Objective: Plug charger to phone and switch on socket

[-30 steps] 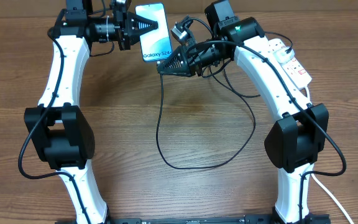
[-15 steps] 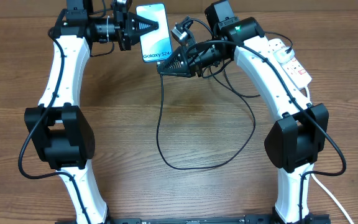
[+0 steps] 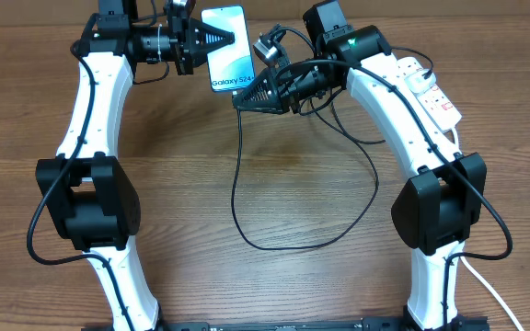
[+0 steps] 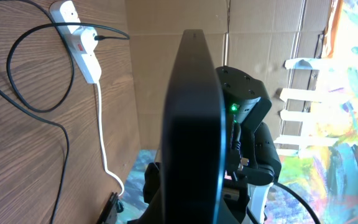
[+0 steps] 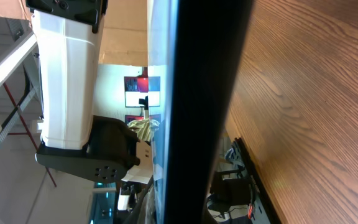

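The phone (image 3: 227,46) is held off the table at the back, screen up, with "Galaxy S24" at its near end. My left gripper (image 3: 212,40) is shut on its left edge; in the left wrist view the phone (image 4: 194,124) shows edge-on between the jaws. My right gripper (image 3: 243,96) is at the phone's near end, shut on the charger's connector; the tip itself is hidden. The phone's dark edge (image 5: 204,106) runs down the middle of the right wrist view. The black charger cable (image 3: 236,184) hangs from the right gripper and loops over the table. The white socket (image 3: 431,87) lies at the back right and also shows in the left wrist view (image 4: 82,43).
The cable loop (image 3: 339,230) curves across the middle of the wooden table and back up to the socket. The socket's thick white cord (image 4: 104,137) runs off along the table's right edge. Both arm bases stand at the front.
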### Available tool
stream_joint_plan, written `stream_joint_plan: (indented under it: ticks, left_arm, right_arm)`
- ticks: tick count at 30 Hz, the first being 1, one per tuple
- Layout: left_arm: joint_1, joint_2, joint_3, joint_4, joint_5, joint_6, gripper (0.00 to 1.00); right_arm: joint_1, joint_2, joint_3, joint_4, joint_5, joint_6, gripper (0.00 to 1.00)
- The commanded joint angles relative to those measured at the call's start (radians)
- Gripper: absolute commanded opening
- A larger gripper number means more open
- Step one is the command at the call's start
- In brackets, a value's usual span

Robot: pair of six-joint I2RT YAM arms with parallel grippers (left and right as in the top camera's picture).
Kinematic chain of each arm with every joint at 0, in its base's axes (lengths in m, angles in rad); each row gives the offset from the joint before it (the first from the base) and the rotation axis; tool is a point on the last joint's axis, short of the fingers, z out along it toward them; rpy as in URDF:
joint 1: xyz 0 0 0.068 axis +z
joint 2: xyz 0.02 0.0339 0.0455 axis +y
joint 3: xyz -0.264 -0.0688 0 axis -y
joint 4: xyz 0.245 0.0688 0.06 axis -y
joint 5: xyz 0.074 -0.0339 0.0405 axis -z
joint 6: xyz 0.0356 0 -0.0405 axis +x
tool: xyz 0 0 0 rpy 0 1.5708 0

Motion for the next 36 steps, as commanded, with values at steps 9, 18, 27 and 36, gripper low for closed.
stream_joint_plan:
  ticks: [9, 18, 27, 36]
  left_arm:
    - [0.018, -0.041, 0.026, -0.004, -0.002, 0.0, 0.04]
    - [0.02, -0.041, 0.026, -0.003, -0.031, 0.001, 0.04]
    - [0.03, -0.041, 0.026, -0.004, -0.031, 0.0, 0.04]
    - [0.028, -0.041, 0.026, -0.003, -0.029, -0.041, 0.04]
  right_arm:
    - [-0.004, -0.027, 0.029, -0.008, -0.043, -0.011, 0.04]
    - [-0.016, -0.027, 0.029, -0.003, -0.045, -0.011, 0.04]
    - [-0.021, -0.037, 0.029, -0.023, -0.08, -0.023, 0.04]
    - [-0.01, -0.037, 0.029, -0.023, -0.067, -0.047, 0.04]
